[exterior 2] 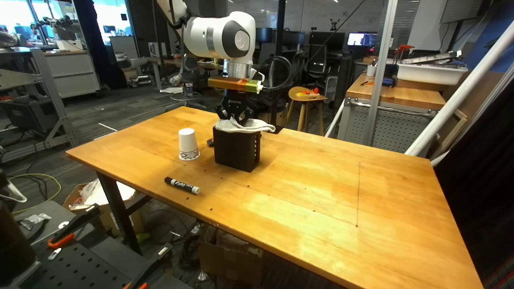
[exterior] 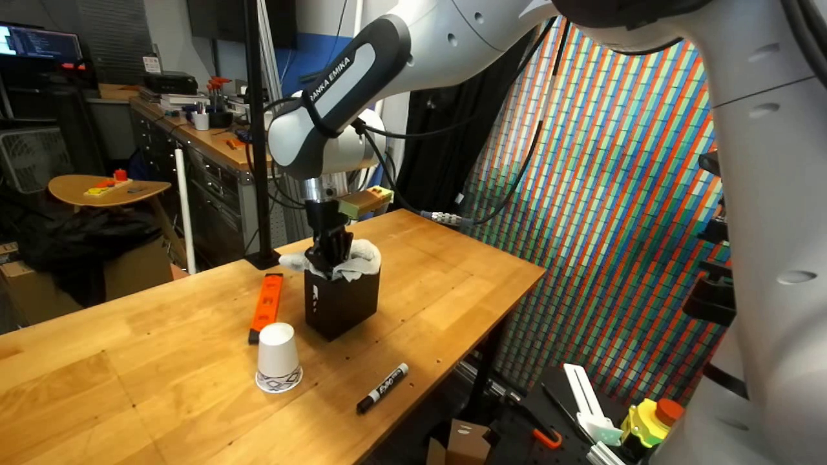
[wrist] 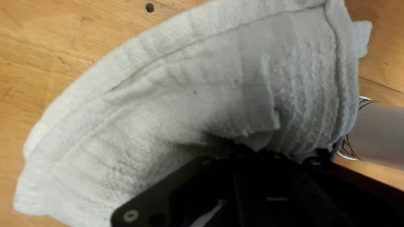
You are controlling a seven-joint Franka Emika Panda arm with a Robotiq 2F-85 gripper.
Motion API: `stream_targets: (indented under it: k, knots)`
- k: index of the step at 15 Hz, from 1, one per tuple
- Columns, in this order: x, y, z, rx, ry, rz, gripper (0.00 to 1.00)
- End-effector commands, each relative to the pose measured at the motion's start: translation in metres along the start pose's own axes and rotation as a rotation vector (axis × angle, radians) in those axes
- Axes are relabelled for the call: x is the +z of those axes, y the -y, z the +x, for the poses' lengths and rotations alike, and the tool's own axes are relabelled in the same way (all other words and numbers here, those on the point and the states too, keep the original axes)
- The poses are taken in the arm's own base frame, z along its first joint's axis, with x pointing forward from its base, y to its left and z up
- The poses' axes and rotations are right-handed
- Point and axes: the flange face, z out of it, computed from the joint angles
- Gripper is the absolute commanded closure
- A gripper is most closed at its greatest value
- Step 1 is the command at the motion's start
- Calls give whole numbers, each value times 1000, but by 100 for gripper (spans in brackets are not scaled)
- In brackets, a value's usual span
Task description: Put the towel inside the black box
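Your black two-fingered gripper (wrist: 257, 153) is pinching the wrinkled white cloth towel (wrist: 151, 110) atop the black rectangular box (exterior 2: 233, 148), most fabric lying toward ten o'clock in the wrist view.

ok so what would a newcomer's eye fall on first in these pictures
Probably the white towel, bunched across the top of the black box, with the tool down in its folds. Next, in an exterior view, the colourful backdrop beyond the table. After that, the upside-down paper cup standing on the table near an orange bar.
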Motion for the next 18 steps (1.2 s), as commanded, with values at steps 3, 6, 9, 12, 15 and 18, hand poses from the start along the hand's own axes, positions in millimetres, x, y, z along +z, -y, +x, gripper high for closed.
stream_targets:
  k: [3,6,9,12,15,18]
  knots:
    - [-22,6,10,17,-67,-26,98]
    - [-44,10,-1,33,-87,-21,66]
    - [-78,21,-17,20,-110,-43,45]
    - [-112,33,-32,-2,-134,-69,23]
    - [-131,43,-41,-2,-138,-81,61]
    - [-138,48,-47,-5,-132,-85,84]
